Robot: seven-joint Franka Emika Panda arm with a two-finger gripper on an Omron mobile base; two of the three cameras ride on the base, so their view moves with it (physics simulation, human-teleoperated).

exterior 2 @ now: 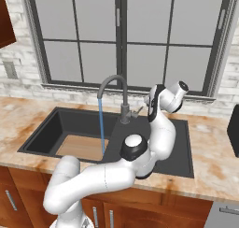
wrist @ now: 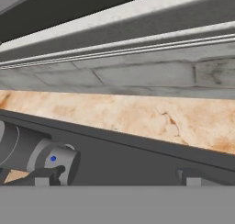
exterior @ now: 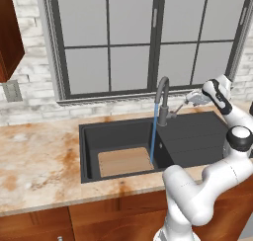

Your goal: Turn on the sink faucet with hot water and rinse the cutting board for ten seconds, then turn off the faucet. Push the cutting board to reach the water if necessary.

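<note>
Tight quarters behind the tap, open room over the basin

The tool (exterior: 190, 98) sits spread wide beside the sink faucet (exterior: 162, 102), hemmed by the window sill (exterior: 123, 98) behind and the lever side of the faucet base. Over the sink (exterior: 89, 151), the left of the basin lies free; the water (exterior: 154, 134) crosses its right edge, above the cutting board (exterior: 124, 161).

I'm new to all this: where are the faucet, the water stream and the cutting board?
sink faucet (exterior: 162, 89), left base view, on its arched neck.
water (exterior: 154, 134), left base view, mid-stream.
cutting board (exterior: 123, 161), left base view, its centre.
</note>
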